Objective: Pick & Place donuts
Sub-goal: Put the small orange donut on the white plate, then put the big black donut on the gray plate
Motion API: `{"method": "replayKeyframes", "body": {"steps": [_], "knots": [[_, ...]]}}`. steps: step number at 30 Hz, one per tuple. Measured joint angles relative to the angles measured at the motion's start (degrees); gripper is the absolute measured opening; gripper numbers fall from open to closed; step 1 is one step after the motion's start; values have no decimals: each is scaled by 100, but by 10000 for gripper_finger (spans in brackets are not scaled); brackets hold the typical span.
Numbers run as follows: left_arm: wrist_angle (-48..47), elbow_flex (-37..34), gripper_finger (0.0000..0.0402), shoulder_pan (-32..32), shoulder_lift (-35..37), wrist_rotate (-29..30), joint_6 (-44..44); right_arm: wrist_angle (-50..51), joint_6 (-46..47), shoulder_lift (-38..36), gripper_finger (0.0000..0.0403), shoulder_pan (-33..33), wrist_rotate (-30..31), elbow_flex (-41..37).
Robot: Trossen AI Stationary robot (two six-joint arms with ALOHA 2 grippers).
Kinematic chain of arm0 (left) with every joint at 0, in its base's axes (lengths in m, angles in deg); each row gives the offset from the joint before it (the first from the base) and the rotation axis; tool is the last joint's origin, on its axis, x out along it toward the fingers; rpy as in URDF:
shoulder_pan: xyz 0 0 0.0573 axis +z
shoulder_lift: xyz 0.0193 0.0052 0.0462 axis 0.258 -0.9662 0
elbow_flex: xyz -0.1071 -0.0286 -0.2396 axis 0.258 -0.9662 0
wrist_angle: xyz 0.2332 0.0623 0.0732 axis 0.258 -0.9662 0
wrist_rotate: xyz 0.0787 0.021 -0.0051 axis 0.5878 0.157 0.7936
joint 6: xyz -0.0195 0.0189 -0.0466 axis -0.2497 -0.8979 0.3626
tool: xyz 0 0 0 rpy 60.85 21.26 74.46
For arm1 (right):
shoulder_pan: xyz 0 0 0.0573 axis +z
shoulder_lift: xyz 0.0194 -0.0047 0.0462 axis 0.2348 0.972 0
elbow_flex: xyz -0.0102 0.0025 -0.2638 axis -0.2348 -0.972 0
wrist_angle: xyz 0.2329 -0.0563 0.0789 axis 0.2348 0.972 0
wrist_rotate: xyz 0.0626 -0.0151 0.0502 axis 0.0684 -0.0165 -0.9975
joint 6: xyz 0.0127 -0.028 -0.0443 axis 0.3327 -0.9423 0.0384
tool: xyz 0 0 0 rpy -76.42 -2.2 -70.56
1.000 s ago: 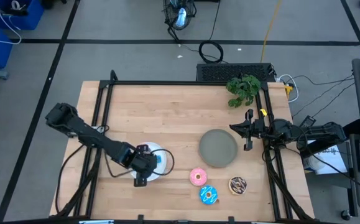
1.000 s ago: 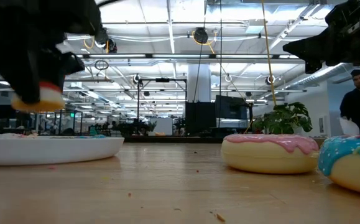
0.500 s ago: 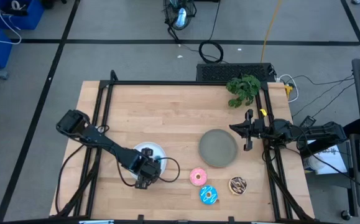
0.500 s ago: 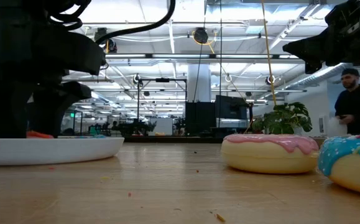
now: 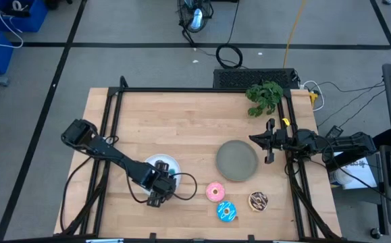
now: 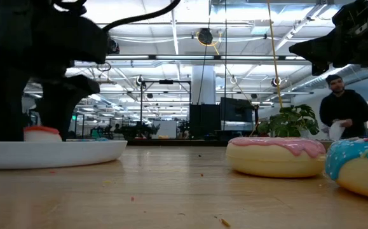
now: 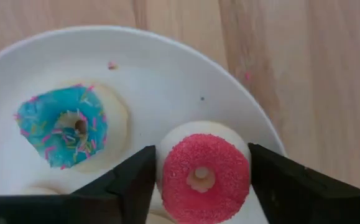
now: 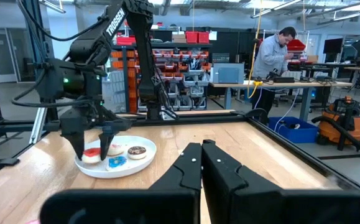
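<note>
The left hand (image 7: 195, 186) stands over the white plate (image 5: 171, 164), fingers spread either side of the tiny red donut (image 7: 204, 178) lying on it, apart from both. The tiny blue donut (image 7: 61, 134) lies beside it on the plate. The pink donut (image 5: 215, 192), blue donut (image 5: 226, 211) and brown donut (image 5: 258, 200) sit on the bench beyond the plate. The right hand (image 8: 201, 149), closed, waits by the grey plate (image 5: 236, 160).

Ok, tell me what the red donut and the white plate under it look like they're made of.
Red donut: probably moulded plastic or foam; grainy, sugar-like matte red top on a smooth pale base.
White plate: smooth, softly sheened and uniformly white, so plastic or glazed ceramic; the look doesn't settle which.
</note>
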Motion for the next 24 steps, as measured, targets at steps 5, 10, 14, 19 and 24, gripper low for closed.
{"method": "replayKeyframes", "body": {"steps": [5, 10, 14, 19, 24], "knots": [[-645, 504, 310, 18, 3, 184, -5, 2, 0, 0, 0, 0, 0, 2], [-1344, 1093, 348, 18, 4, 302, -134, 4, -5, 0, 0, 0, 0, 2], [-2026, 1680, 344, 18, 4, 279, -47, 6, -9, 0, 0, 0, 0, -1], [-3188, 2666, 295, -24, 9, -44, 562, 6, -15, 0, 0, 0, 0, 2], [-4812, 3571, 185, -340, 131, 240, 523, 12, -17, 0, 0, 0, 0, 2]]}}
